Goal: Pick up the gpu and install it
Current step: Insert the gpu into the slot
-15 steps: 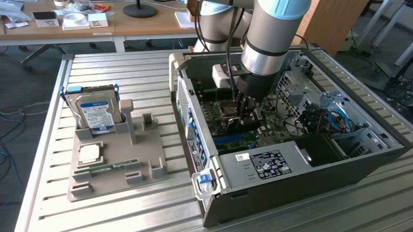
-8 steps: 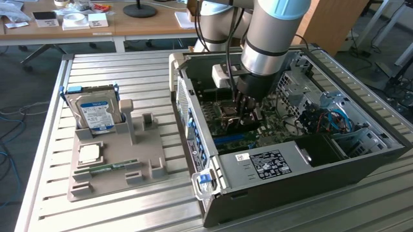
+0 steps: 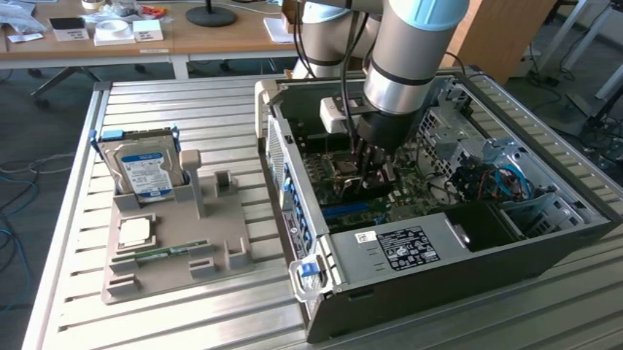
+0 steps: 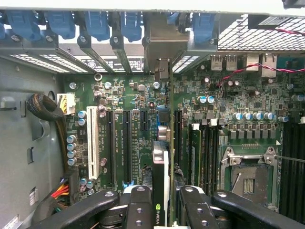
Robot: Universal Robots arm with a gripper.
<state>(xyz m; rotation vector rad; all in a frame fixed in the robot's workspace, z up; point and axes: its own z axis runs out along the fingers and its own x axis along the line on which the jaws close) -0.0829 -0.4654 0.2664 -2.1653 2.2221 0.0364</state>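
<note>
Clamping gpu [image 4: 160,157] in tool [image 4: 164,206], seemingly NVIDIA-branded

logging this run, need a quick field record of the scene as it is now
gripper: shut on gpu, down inside case
gpu: held edge-on over motherboard
seated in slot: cannot tell
holder: on the exterior view's left of case
on holder: hard drive upright, cpu flat, memory stick on its long edge
</note>
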